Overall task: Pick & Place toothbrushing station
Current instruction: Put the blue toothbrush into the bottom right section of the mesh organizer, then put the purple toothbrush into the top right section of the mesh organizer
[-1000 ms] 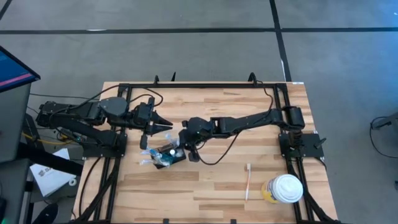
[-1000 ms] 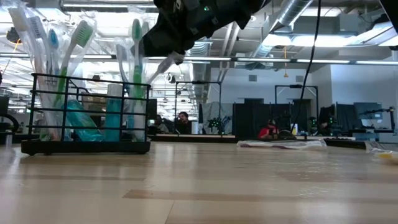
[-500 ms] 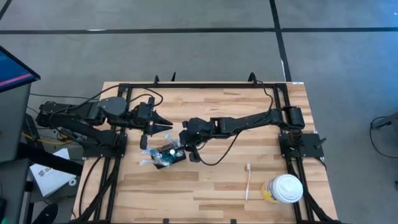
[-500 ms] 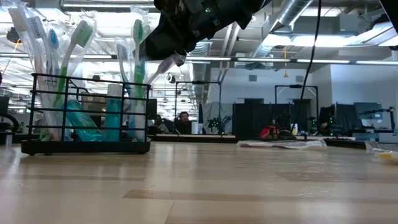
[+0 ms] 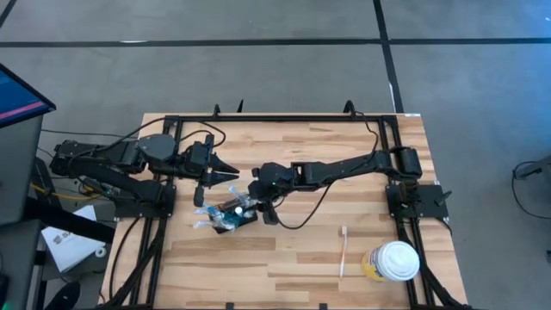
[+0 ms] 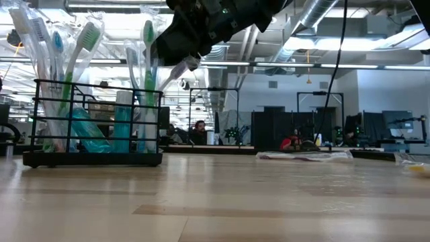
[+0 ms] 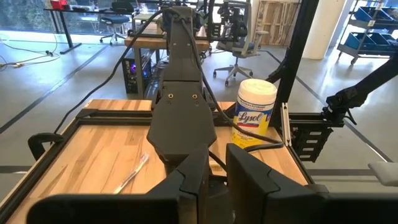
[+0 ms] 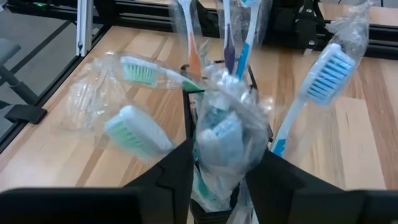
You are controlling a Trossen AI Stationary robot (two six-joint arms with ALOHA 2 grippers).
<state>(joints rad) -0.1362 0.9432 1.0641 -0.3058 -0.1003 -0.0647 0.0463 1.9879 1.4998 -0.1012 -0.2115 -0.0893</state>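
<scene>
The toothbrushing station (image 5: 232, 215), a small black wire holder (image 6: 94, 121) full of plastic-wrapped toothbrushes, stands on its base on the table left of centre. My right gripper (image 5: 256, 205) reaches slanting down over the station's right end. Its fingers are open, one on each side of a clear-wrapped bundle (image 8: 227, 134) that stands in the holder. My left gripper (image 5: 234, 175) hangs above the table just beyond the station. It touches nothing, and its fingers (image 7: 217, 180) show only a narrow gap. My right gripper has the wrapped bundle's crinkled plastic (image 8: 249, 149) filling the space between its open fingers. I cannot tell whether either finger touches the wrap. The bundle stands upright in the holder.
A loose toothbrush (image 5: 343, 251) lies on the wood toward the near right. A white-lidded yellow wipes canister (image 5: 396, 261) stands beside it at the near right corner. Black frame rails (image 5: 284, 118) run along the table's edges.
</scene>
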